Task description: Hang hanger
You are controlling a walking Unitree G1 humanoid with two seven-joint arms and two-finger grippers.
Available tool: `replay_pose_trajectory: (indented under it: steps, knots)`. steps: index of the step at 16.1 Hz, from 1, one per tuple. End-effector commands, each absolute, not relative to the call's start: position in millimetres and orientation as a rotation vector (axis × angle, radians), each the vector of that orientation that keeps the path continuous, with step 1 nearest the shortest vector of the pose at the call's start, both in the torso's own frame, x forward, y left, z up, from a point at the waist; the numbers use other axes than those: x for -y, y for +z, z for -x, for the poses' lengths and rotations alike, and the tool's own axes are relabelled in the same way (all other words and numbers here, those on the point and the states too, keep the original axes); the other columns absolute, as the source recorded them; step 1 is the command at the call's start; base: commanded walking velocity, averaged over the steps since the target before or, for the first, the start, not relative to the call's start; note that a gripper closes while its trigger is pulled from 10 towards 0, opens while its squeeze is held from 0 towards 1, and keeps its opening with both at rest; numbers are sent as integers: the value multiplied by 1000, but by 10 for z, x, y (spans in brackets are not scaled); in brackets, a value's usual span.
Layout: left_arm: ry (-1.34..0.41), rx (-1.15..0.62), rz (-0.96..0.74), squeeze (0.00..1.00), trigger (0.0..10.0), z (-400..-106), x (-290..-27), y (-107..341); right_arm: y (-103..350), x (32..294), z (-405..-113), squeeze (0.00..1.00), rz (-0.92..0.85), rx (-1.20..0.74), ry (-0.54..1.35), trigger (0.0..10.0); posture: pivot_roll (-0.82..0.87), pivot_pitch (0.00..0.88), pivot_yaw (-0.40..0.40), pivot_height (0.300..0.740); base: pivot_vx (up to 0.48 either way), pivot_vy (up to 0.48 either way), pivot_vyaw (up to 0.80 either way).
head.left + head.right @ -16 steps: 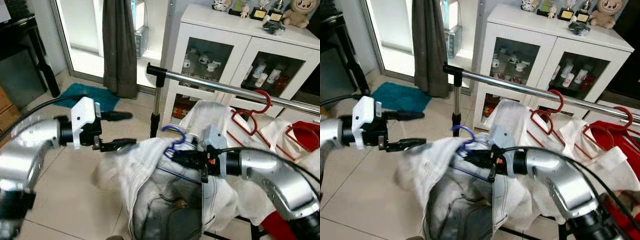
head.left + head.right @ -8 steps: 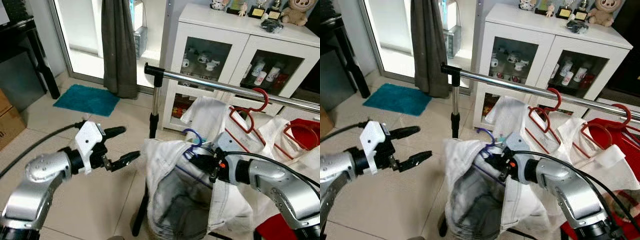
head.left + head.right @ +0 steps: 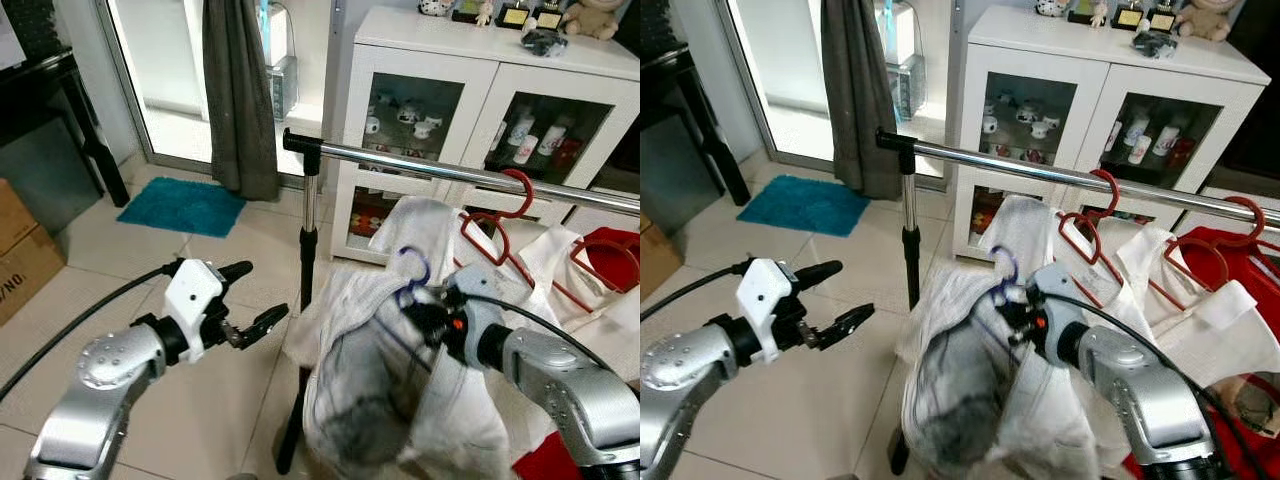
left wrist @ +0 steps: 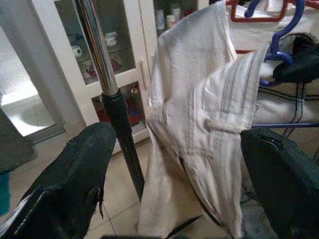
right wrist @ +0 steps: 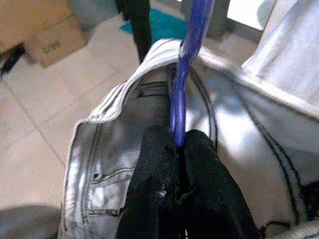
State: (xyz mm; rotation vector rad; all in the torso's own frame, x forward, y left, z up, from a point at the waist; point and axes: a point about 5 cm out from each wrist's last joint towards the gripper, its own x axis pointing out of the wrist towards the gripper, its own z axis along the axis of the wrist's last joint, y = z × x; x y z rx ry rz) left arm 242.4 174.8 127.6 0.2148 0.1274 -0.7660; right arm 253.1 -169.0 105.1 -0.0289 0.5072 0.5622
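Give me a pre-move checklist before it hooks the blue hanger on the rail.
1. Right gripper shut on blue hanger: ok.
2. Hook above rail: not ok, hook sits below it.
3. Free rail left of red hangers: ok.
4. Left gripper open, clear of the garment: ok.
5. Garment secure on hanger: cannot tell.

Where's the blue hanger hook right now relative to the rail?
In the left eye view, the blue plastic hanger hook sits below the chrome clothes rail, not on it, held by the right gripper, just left of the red hangers.
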Motion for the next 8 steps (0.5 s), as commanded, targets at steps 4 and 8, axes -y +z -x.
replay_pose_trajectory:
  steps: [4, 8]
  knots:
    - [-731, -75, -234, 0, 10000, -2470, -1695, 1362, 1449, 1406, -2757, 0, -23, -238, 520, 0, -31, 0, -10, 740, 0, 0, 0]
    - [-750, -36, -214, 0, 10000, -2501, -1626, 1488, 1615, 1232, -3054, 0, 50, -151, 421, 0, -15, 0, -14, 740, 0, 0, 0]
